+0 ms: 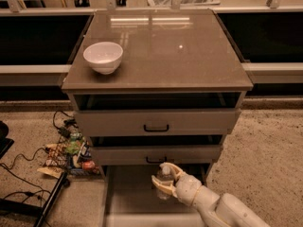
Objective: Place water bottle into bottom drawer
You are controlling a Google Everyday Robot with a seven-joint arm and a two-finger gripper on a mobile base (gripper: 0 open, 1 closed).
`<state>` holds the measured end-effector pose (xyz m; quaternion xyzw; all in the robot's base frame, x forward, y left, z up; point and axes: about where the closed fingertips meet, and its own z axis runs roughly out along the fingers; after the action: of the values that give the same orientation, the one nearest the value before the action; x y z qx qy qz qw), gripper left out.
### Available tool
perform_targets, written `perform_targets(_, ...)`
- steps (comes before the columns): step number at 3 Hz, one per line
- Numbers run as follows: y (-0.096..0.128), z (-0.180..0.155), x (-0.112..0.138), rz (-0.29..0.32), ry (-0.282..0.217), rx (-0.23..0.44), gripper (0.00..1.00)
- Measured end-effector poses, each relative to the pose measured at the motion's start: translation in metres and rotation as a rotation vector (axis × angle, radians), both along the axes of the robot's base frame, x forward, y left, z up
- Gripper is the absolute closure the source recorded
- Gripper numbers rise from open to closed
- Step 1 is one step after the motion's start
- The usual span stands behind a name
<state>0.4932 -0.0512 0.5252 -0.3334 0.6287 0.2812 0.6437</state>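
The water bottle (pixel 163 181) is a clear plastic bottle held between my fingers, seen just below the middle drawer's front. My gripper (pixel 162 175) is shut on it, above the right part of the bottom drawer (pixel 130 193), which is pulled out with its flat grey floor showing. My white arm reaches in from the lower right. The bottle's cap and label are hard to make out behind the fingers.
A white bowl (pixel 103 57) stands on the cabinet top (pixel 180 51) at the left. Two upper drawers with black handles (pixel 156 128) are partly open. A heap of snack packets and cables (pixel 71 152) lies on the floor to the left.
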Motion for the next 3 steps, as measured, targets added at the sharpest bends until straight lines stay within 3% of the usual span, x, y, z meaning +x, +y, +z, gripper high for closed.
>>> perform_targets(1, 0.021, -0.051, -0.005, 0.049, 0.009, 0.036, 1.00)
perform_targets(2, 0.040, -0.098, -0.009, 0.107, 0.049, 0.046, 1.00)
perform_targets(3, 0.059, -0.151, -0.005, 0.156, 0.119, 0.031, 1.00)
